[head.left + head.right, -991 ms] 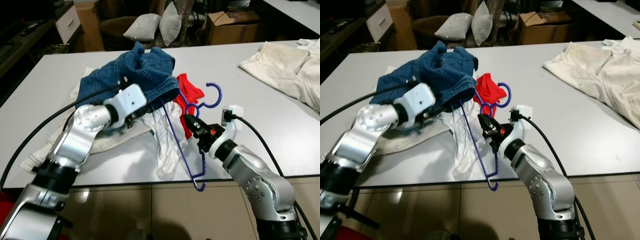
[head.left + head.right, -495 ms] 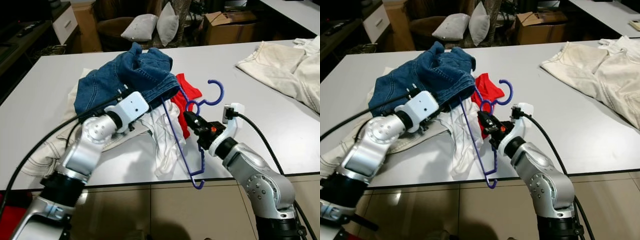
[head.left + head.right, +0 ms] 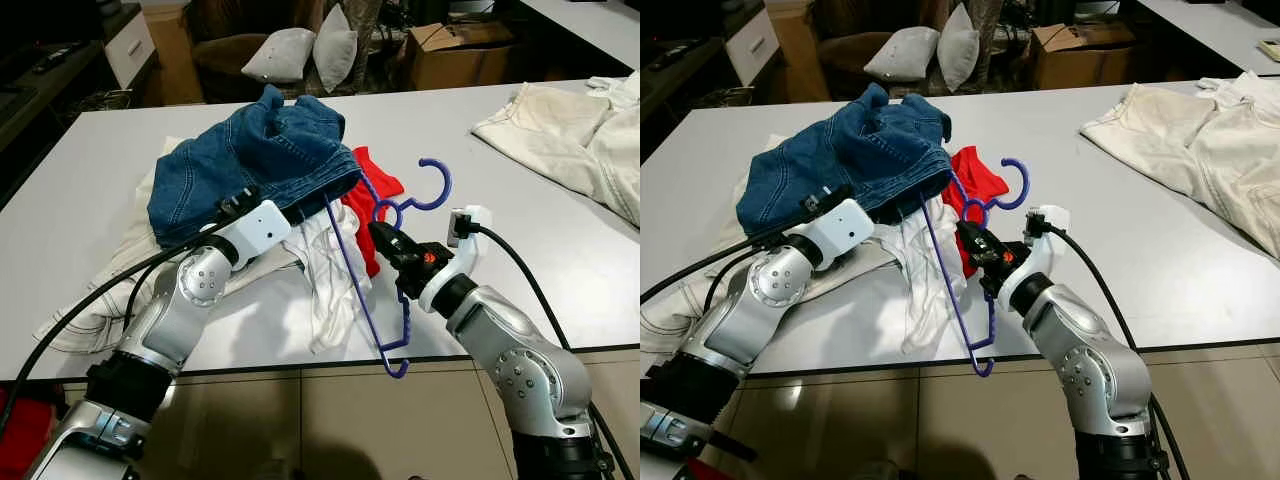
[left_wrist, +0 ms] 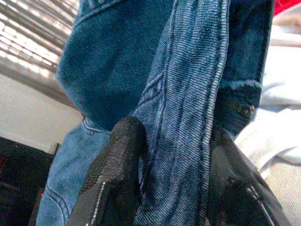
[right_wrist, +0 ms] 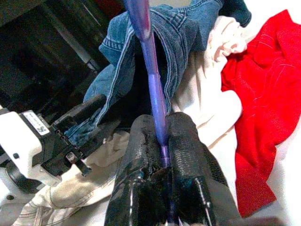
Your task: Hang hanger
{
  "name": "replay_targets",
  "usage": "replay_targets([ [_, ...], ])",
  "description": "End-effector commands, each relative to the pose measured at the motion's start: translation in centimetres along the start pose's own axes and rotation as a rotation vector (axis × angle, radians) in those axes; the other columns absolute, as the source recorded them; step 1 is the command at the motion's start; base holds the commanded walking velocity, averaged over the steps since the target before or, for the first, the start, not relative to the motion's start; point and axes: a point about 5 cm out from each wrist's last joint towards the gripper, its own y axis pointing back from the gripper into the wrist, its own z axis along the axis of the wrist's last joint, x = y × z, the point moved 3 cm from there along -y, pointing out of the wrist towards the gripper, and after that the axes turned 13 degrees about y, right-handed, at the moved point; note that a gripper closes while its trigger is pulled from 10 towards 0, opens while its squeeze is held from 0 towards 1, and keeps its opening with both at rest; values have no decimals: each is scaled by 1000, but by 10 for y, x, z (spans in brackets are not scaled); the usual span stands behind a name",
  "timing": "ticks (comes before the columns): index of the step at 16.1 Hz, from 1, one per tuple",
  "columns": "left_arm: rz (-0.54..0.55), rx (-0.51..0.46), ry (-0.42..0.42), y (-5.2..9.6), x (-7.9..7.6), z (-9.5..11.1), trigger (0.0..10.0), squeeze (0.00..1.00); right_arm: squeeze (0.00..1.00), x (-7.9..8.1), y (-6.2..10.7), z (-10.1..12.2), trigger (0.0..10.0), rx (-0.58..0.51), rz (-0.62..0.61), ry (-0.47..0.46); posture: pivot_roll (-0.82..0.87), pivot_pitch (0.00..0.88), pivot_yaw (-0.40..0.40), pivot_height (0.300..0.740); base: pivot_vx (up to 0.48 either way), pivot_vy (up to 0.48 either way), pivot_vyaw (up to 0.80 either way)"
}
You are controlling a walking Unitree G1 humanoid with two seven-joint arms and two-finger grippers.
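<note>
Right wrist view, right tool (image 5: pixel 162 141) pinching hanger (image 5: pixel 153 84)

Purple hanger (image 3: pixel 362 275), blue denim jeans (image 3: pixel 255 160), red cloth (image 3: pixel 370 195), seemingly cream trousers (image 3: pixel 575 130).

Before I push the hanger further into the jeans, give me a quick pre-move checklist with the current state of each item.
1. Right gripper clamped on the purple hanger: ok, fingers shut on its bar.
2. Left gripper holding the denim jeans: not yet, a fold sits between its open fingers.
3. Hanger arm entering the denim opening: ok, its upper end goes under the hem.
4. Hook free: ok, it stands clear above the table.
5. White garment and red garment snagging the hanger: cannot tell, both lie right beside it.
</note>
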Motion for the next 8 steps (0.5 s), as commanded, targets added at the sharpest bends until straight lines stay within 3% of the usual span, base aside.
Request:
replay_targets([
  [1,3,-47,10,-2,6,8,0,0,0,-1,-1,4,10000,-10,0,-3,35,0,79,740,0,0,0],
  [4,-34,-76,35,-1,5,12,0,0,0,-2,-1,3,10000,-9,-8,-9,34,0,82,740,0,0,0],
  [8,-81,-96,53,2,18,19,0,0,0,-9,-6,9,10000,-42,-28,-26,37,0,81,740,0,0,0],
])
